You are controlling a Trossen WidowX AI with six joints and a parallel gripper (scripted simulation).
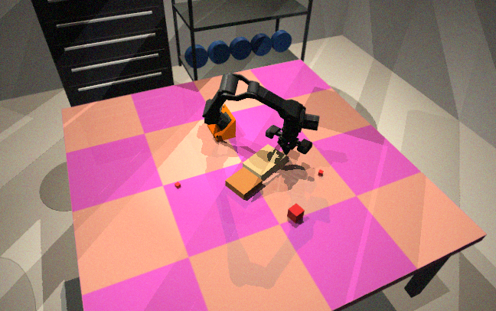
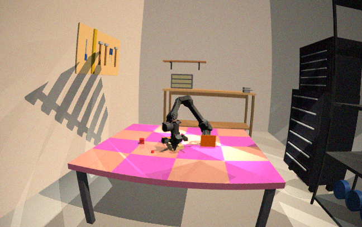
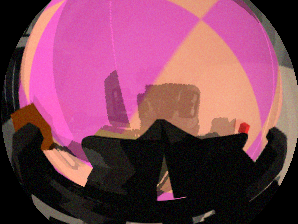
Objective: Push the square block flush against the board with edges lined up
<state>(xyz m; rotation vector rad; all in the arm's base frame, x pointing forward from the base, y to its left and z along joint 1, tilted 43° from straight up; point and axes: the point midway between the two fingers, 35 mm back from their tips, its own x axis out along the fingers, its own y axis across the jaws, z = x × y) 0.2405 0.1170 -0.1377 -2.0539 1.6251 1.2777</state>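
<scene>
The orange square block [image 1: 243, 183] lies flat on the table. The longer pale yellow board [image 1: 256, 165] [image 2: 180, 146] [image 3: 112, 133] lies flat with its near end against one side of the block in the top view; no gap shows there, and the corners at both ends of the seam look about even. In the exterior view the gripper hides most of the block. My gripper [image 1: 286, 152] [image 2: 174, 150] [image 3: 159, 122] is shut and empty, pointing down low at the board's far end. Whether the fingertips touch the board cannot be told.
A larger red cube [image 1: 295, 213] [image 2: 142, 141] stands off to one side of the block. A tiny red cube [image 1: 321, 172] [image 2: 152, 151] [image 3: 243, 128] lies near the gripper, another tiny red cube [image 1: 177, 184] left of the block. An orange box stands behind.
</scene>
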